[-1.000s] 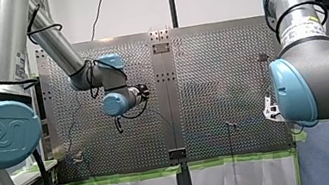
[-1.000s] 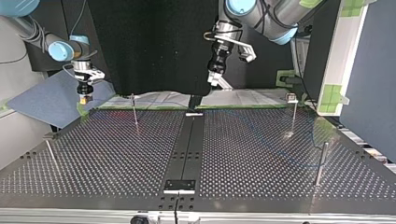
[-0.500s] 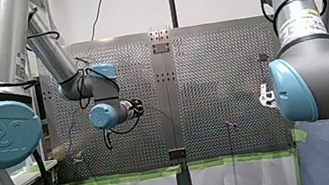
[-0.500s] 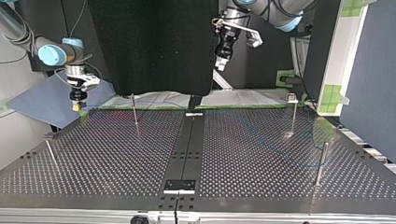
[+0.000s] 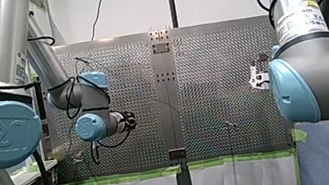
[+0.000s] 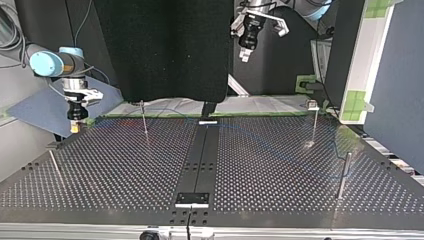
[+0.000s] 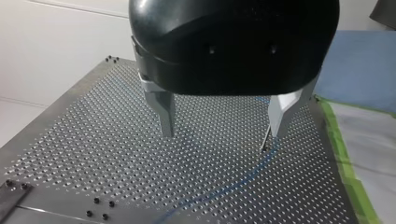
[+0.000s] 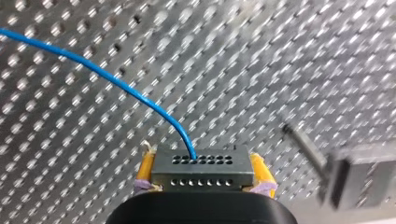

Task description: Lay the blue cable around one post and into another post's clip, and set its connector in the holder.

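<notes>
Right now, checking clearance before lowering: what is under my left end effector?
Perforated table, with blue cable passing under the open left end effector. Its black housing covers the rest.

The perforated grey metal table (image 6: pixel 125 165) is split lengthwise by a black central strip (image 6: pixel 200 155), with a small pale bracket (image 6: pixel 208 121) at the strip's far end in the top view and another (image 6: pixel 192 200) at its near end. To that view's left of the strip stand a thin upright metal post (image 6: pixel 144 120) near the far edge and, well out from the strip, a thin leaning metal rod (image 6: pixel 55 167). To the right of the strip stand a thin post with a clip head (image 6: pixel 314 120) and, nearer the camera, a thin silver metal post (image 6: pixel 343 175). A thin blue cable (image 7: pixel 247 176) lies on the perforated surface on this right side. Green tape (image 6: pixel 165 116) lines the far edge on both sides of the strip.
</notes>
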Controlling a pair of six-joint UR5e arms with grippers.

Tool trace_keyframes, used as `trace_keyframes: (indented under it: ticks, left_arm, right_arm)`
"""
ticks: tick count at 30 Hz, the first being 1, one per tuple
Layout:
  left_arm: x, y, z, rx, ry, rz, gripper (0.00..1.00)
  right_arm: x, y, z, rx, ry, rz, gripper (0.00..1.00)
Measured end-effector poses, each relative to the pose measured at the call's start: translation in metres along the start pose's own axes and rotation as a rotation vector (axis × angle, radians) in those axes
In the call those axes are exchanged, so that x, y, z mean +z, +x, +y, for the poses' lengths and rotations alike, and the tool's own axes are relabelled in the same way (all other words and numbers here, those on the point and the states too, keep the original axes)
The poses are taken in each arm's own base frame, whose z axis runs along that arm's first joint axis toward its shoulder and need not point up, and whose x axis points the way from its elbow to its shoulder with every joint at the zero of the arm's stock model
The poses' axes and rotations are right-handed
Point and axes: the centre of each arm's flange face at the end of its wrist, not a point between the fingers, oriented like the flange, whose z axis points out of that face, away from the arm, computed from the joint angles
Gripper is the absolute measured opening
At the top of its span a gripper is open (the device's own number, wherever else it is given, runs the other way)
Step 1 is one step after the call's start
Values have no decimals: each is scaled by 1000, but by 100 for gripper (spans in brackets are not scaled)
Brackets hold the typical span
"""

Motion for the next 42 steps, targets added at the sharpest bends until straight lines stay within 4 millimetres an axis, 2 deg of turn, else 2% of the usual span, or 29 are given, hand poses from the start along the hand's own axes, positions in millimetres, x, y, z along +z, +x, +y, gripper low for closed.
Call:
trace_keyframes:
  ticks: [5,14,17,29,33,42]
  left_arm:
    - [-5,3,6,0,-15,-6,100]
    - [0,1,13,0,-36,-17,100]
    - [3,-1,14,2,-40,-23,100]
    - [13,-6,18,19,-57,-53,100]
    - [14,-8,21,35,-79,-65,100]
    - [17,-10,25,49,-104,-86,100]
  right_arm:
    - [0,6,-13,0,12,-20,0]
    - [0,9,-27,3,20,-33,0]
    - [1,21,-29,6,18,-16,0]
    - [2,89,-35,29,23,70,0]
    - [0,101,-32,32,6,73,0]
    - [-5,104,-10,59,-85,51,0]
